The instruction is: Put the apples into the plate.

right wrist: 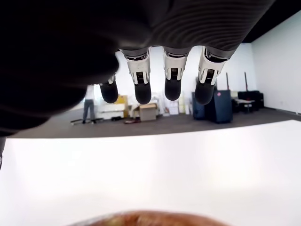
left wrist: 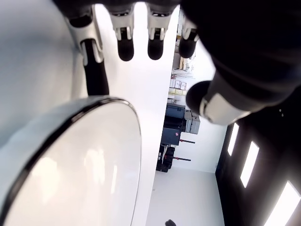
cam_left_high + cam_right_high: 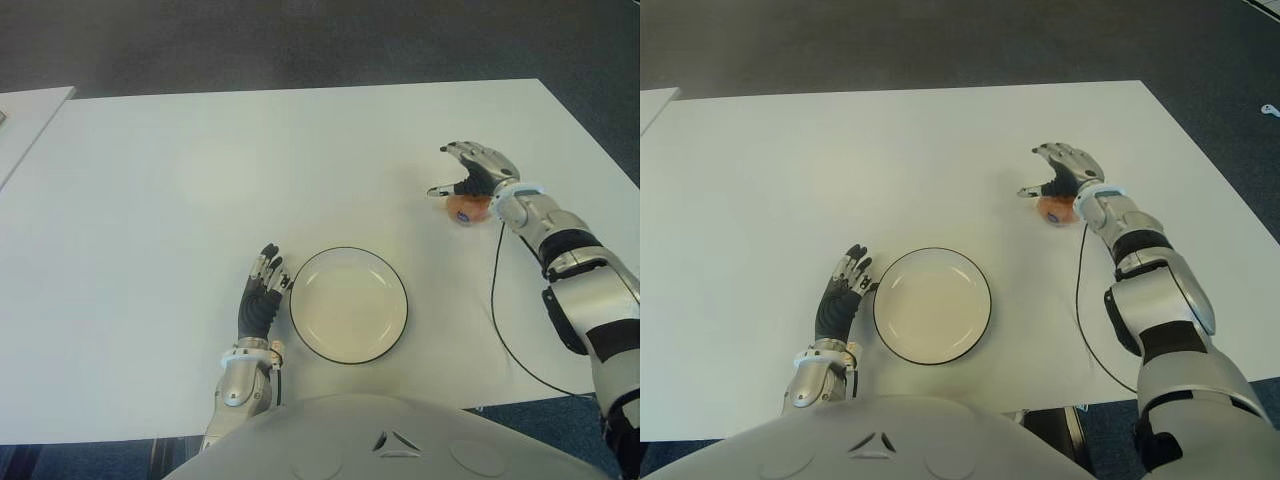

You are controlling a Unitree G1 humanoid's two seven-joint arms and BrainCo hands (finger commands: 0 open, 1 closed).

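One orange-red apple (image 3: 465, 208) lies on the white table (image 3: 200, 180) at the right, well beyond the plate. My right hand (image 3: 455, 172) hovers over it with its fingers (image 1: 141, 84) spread and straight, not closed around it; the apple (image 1: 146, 219) shows just below the palm in the right wrist view. An empty white plate (image 3: 348, 304) with a dark rim sits near the table's front edge. My left hand (image 3: 264, 290) shows just left of the plate (image 2: 70, 174), fingers stretched out and holding nothing.
A thin black cable (image 3: 497, 300) trails from my right wrist across the table to the front edge. Another white table (image 3: 25, 115) stands at the far left. A person (image 1: 88, 108) stands far off in the room.
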